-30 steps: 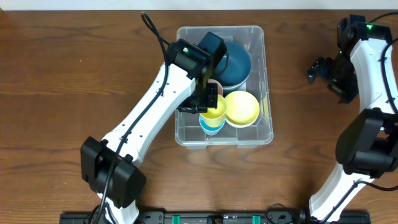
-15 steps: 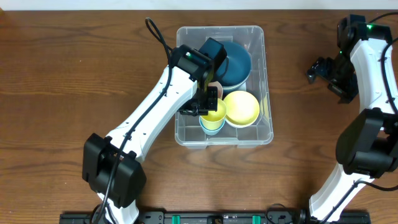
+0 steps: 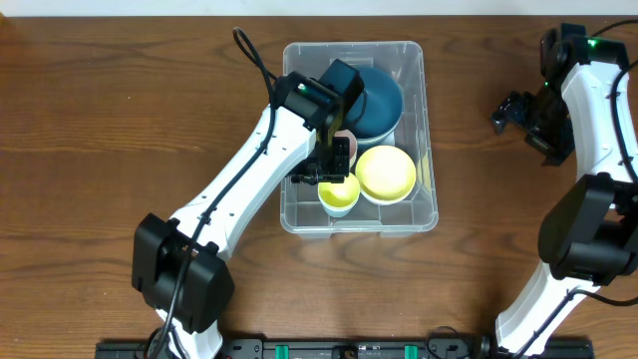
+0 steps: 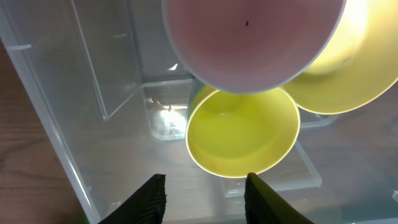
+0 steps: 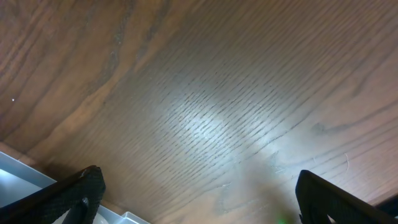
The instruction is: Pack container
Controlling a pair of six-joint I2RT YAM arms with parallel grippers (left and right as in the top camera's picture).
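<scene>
Left jaws apart, empty, over the yellow cup inside the container (right jaws wide open too); lifting out crooked could snag the pink bowl.

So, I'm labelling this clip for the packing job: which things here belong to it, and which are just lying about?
Job: container; inside it, dark blue bowl, yellow bowl, yellow cup, pink bowl; left hand, open by the cup.
Just about: wooden table; right hand, open, idle over bare wood.
</scene>
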